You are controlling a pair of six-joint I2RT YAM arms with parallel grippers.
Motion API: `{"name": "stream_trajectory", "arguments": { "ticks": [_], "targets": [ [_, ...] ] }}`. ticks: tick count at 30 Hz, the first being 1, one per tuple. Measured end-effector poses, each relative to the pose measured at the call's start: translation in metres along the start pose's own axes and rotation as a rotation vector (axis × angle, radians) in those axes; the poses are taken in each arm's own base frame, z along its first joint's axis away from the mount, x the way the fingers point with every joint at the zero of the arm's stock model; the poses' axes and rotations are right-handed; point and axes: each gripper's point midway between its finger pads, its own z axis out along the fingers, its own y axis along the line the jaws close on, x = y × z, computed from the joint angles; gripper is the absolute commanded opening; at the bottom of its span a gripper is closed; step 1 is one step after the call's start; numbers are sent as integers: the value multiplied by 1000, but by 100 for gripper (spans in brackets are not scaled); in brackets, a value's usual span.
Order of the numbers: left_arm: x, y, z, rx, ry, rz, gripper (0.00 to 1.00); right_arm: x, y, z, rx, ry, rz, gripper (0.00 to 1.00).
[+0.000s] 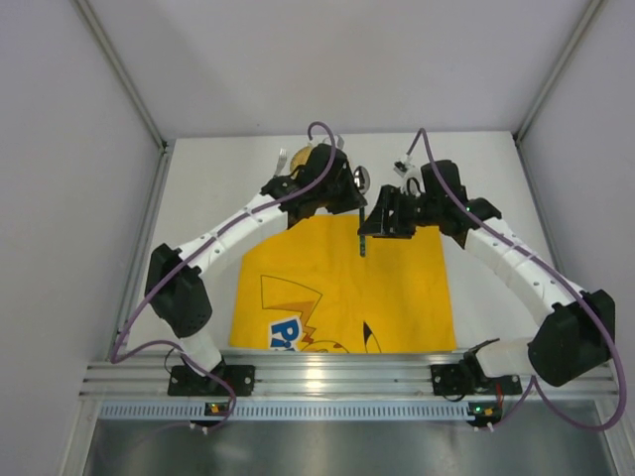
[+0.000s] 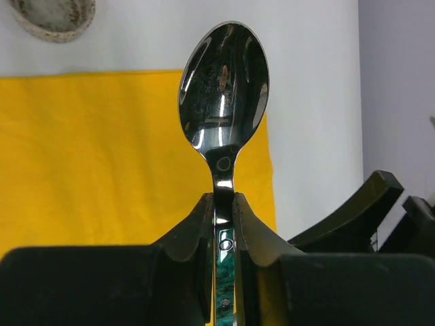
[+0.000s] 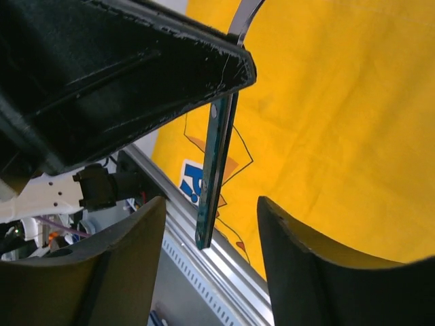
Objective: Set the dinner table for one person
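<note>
Steel spoon (image 2: 224,88): pinched at the neck in my left claw (image 2: 223,204), bowl end pointing forward and green handle running back between the fingers.
Left claw: pressed together on the spoon, above the far edge of the yellow mat (image 2: 88,149).
Right claw (image 3: 211,204): spread, one finger on either side of the handle, neither touching it as far as I can see.
Worktop (image 1: 198,198): white, under everything, with a rail (image 1: 337,372) along its near edge. The mat lies mid-worktop and a bowl (image 2: 51,17) sits by the far edge.
Risk, uneven squeeze: the handle sits nearer one right finger. I judge that finger would meet it first and lever the spoon askew.
Risk, early release: if my left claw lets go before the right grips firmly, the thin handle could slip and drop onto the mat.
Risk, crowding: my claws are very near each other and could knock together.
</note>
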Motion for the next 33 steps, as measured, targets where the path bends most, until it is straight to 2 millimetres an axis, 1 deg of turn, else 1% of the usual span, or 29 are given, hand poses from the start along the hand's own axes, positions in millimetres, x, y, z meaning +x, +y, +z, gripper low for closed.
{"name": "stream_trajectory", "arguments": {
  "ticks": [1,3,6,7,9,10,12,13,14,15,16,18,20,22,25,27,30,33],
  "targets": [
    [2,-3,0,7,2,1,0,2,-2,2,1,6,7,51],
    [5,-8,0,17,3,2,0,6,-6,5,2,13,21,49],
    [7,-13,-1,27,3,3,0,8,-9,10,1,18,35,30],
    [7,-15,-2,31,2,3,0,7,-10,12,0,17,40,18],
    [6,-18,-3,36,-2,3,0,7,-9,13,-4,17,38,8],
    [5,-19,-3,38,-3,4,0,6,-9,13,-6,15,36,0],
    [4,-20,-3,39,-7,5,1,5,-8,12,-6,9,31,0],
    [4,-20,-3,38,-7,4,9,4,-8,12,-3,5,27,0],
    [4,-20,-3,39,-6,4,19,5,-10,11,4,3,25,0],
    [5,-20,-4,39,-4,5,41,5,-11,9,13,-2,20,0],
    [5,-20,-4,36,-5,11,51,6,-12,8,20,-3,17,0],
    [4,-18,-7,13,-9,27,70,11,-22,2,67,-4,25,0],
    [-1,-16,-11,-11,-23,42,75,17,-40,-2,132,7,53,0],
    [-4,-10,-12,-43,-35,54,76,24,-59,-4,198,28,84,0],
    [-1,9,-15,-118,-32,72,76,44,-86,-4,288,86,126,0],
    [0,24,-20,-160,-36,81,76,67,-103,-2,334,148,163,0],
    [5,56,-35,-228,-25,73,76,105,-127,1,394,252,223,0],
    [-4,89,-50,-290,-41,34,75,140,-146,-1,451,340,275,0]
  ]
}}
